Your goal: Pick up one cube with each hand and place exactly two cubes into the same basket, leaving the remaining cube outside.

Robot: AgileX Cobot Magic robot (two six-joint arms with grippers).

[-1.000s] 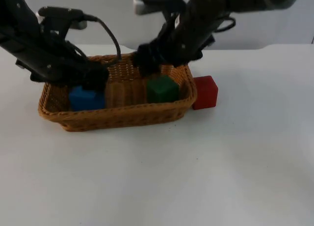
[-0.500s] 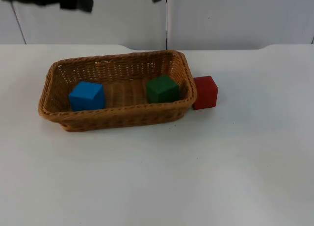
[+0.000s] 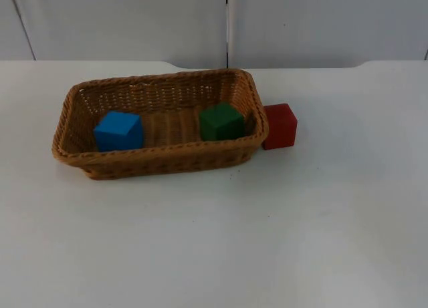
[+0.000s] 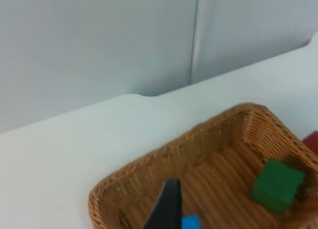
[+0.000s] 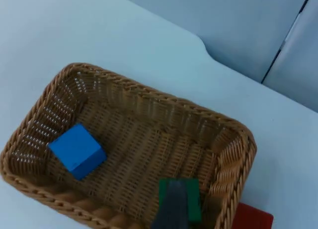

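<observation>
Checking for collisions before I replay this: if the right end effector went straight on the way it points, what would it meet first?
Most likely the green cube inside the basket: its fingertip lies over that cube. Depth is unclear, so this is a guess.

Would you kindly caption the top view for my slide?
Blue cube and green cube in the wicker basket; red cube outside.

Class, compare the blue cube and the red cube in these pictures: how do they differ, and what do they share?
Colour: the blue cube is bright blue, the red cube deep red.
Place: the blue cube lies inside the basket, near its left end; the red cube stands on the table, outside the basket's right end, close against its wall.
Shared: both are plain cubes that look about the same size, and neither is held.
</observation>
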